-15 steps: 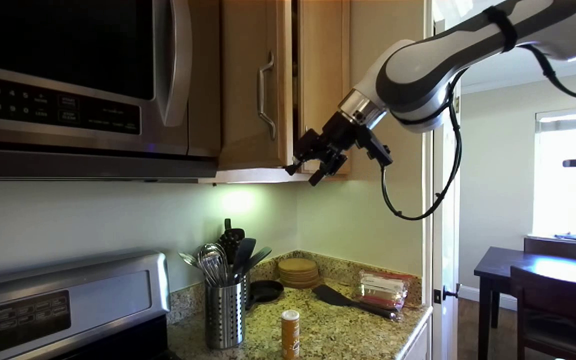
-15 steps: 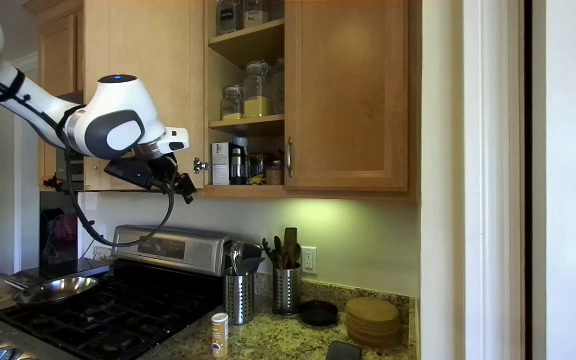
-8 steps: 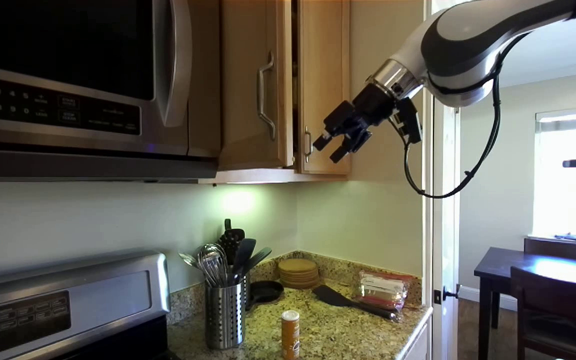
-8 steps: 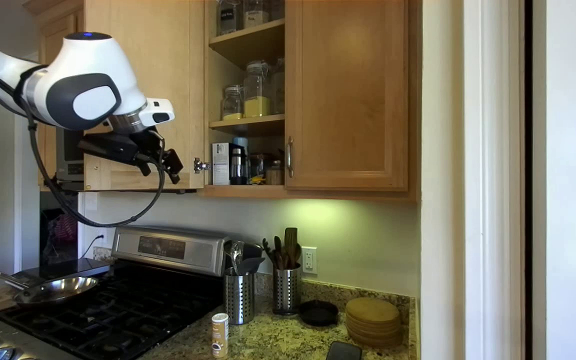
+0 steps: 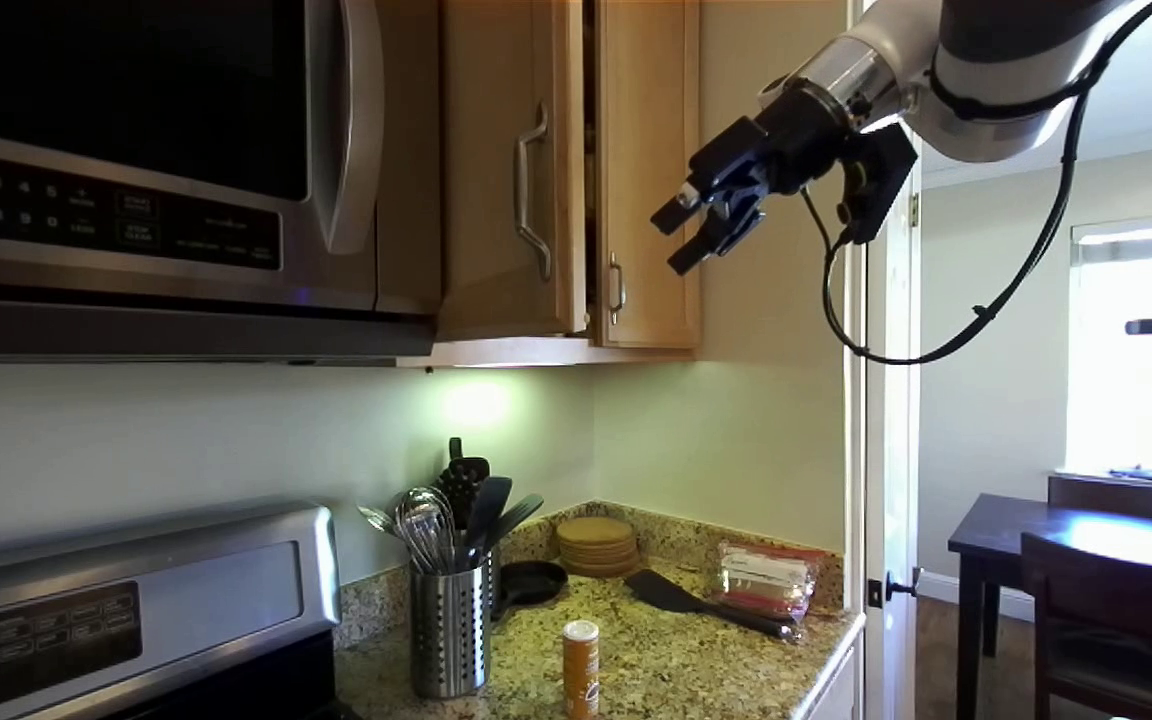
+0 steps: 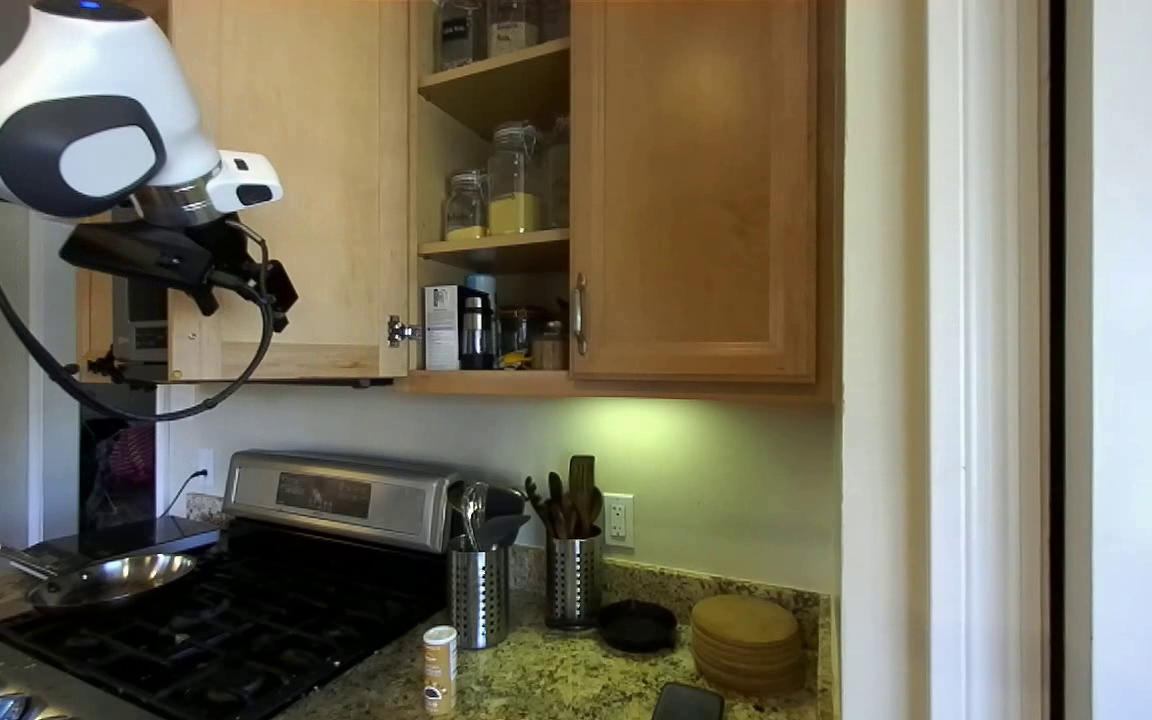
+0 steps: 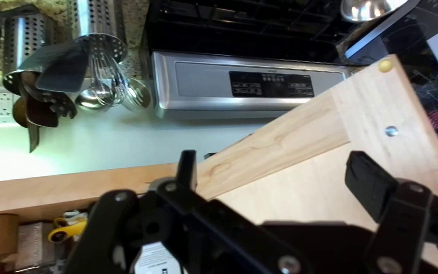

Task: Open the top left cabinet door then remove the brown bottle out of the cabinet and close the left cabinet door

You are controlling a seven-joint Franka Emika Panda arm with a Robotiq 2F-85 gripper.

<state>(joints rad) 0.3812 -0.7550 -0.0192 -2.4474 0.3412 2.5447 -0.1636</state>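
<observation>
The granite table [image 5: 691,675] is carrying the brown bottle [image 5: 581,672], two perforated steel utensil holders [image 6: 479,600], a black skillet [image 5: 533,581], a stack of tan discs [image 5: 598,548], a spatula [image 5: 664,592] and a plastic packet [image 5: 766,582].

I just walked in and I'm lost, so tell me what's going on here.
A robot arm is handling nothing right now: its gripper hangs open and empty near the left cabinet door. That door stands open, and the brown bottle stands upright on the counter. Closing the door is probably what remains.
</observation>
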